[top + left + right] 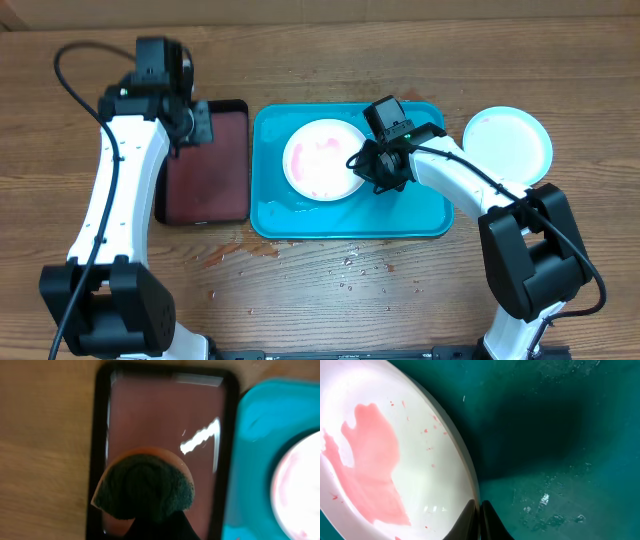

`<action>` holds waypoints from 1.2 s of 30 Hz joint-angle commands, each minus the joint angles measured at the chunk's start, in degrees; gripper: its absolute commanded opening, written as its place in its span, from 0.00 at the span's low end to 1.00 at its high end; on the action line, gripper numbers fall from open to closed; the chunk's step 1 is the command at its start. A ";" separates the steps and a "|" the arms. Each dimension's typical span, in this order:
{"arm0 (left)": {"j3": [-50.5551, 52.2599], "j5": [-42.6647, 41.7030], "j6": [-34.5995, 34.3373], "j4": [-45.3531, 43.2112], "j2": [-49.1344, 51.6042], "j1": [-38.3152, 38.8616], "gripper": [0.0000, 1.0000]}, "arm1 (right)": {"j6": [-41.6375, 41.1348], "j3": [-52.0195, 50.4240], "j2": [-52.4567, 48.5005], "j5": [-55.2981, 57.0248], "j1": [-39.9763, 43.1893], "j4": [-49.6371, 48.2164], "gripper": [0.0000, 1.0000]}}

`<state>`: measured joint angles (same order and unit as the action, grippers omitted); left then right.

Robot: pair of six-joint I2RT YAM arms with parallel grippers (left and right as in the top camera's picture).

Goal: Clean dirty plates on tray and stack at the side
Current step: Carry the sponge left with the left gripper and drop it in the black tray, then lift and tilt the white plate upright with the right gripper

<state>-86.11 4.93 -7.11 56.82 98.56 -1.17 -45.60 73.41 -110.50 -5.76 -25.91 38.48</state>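
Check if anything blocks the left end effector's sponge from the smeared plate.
Nothing visible but low rims. The sponge hangs over the dark-red tray, beside the blue tray holding the white plate. The right end effector pinches the plate's far rim, off that line.

Wooden table [300,310] carries dark-red tray [205,180] left, turquoise tray [350,230] centre, pale plate [508,143] right, scattered droplets [350,265].

Left end effector [198,126] closed, arm outstretched; right end effector [360,166] closed, arm folded inward.
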 commanded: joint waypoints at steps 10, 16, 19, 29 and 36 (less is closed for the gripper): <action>15.80 -3.10 -0.63 -11.21 0.44 -0.37 0.46 | 1.14 1.01 2.27 1.01 0.28 0.96 0.04; 15.76 -3.58 -0.61 -11.37 0.39 -0.37 0.67 | 2.40 1.55 2.82 1.25 0.28 1.51 0.04; 15.56 -5.49 -0.61 -11.23 0.26 -0.37 0.66 | 2.64 3.26 3.23 3.61 0.28 4.15 0.04; 10.43 -10.93 -0.59 -7.58 -4.20 -0.31 0.96 | 7.69 13.51 3.89 16.20 0.26 17.35 0.04; 8.24 -11.45 -0.59 -6.54 -15.21 -0.31 1.00 | 8.41 23.63 3.96 32.39 0.13 28.92 0.04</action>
<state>-75.66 -4.89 -7.53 50.15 89.12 -1.61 -38.09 92.62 -109.45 16.49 -25.91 66.00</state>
